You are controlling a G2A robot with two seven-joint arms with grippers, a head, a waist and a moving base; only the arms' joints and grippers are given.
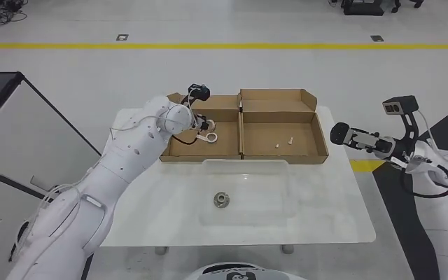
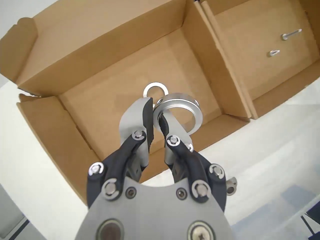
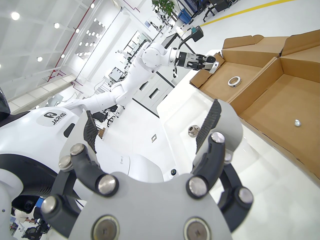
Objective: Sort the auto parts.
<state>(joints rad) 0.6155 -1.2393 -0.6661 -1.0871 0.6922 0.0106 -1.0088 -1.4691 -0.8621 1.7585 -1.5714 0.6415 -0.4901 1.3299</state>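
My left gripper (image 2: 155,111) hangs over the left cardboard box (image 2: 105,106), shut on the rim of a silver metal ring (image 2: 192,111), one finger inside the ring's hole. A second ring (image 2: 155,88) lies flat on that box's floor just beyond it. From the right wrist view, the left gripper (image 3: 208,63) holds its ring (image 3: 214,67) above the box's corner, with the other ring (image 3: 234,81) below. My right gripper (image 3: 150,126) is open and empty, off the table's right side (image 1: 336,134).
The right cardboard box (image 1: 280,133) holds two small bolts (image 2: 291,34) (image 2: 273,52). A flanged metal hub (image 1: 222,199) sits in a clear shallow tray (image 1: 245,163) at the middle of the white table (image 1: 329,217), in front of the boxes.
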